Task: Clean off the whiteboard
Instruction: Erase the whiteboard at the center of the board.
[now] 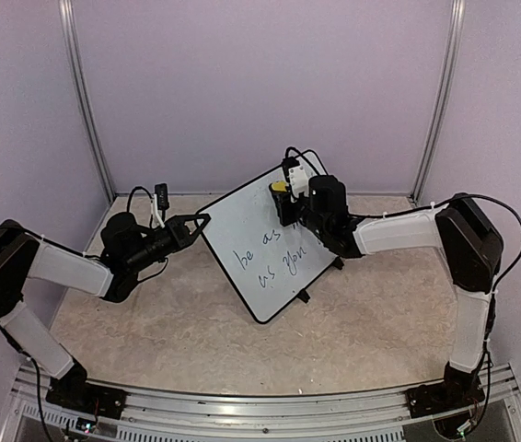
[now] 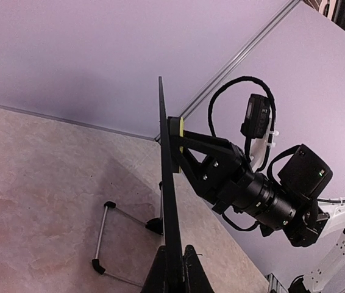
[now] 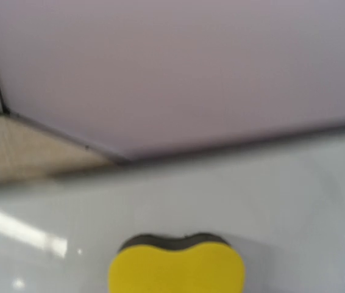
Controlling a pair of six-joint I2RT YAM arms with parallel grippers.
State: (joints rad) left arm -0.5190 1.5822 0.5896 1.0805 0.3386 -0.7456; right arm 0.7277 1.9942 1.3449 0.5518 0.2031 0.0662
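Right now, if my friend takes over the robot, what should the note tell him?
Left hand: shut on the whiteboard, pinching its left edge.
Right hand: shut on the yellow sponge, which is pressed against the board's upper part.
Done: the sponge is on the board, and the upper area looks blank.
Left: the dark writing across the lower half needs wiping off.

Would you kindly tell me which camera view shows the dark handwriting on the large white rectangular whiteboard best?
The top external view: the large white rectangular whiteboard faces it, showing two lines of dark handwriting. The left wrist view sees only its thin edge; the right wrist view, a blurred white surface without legible marks.
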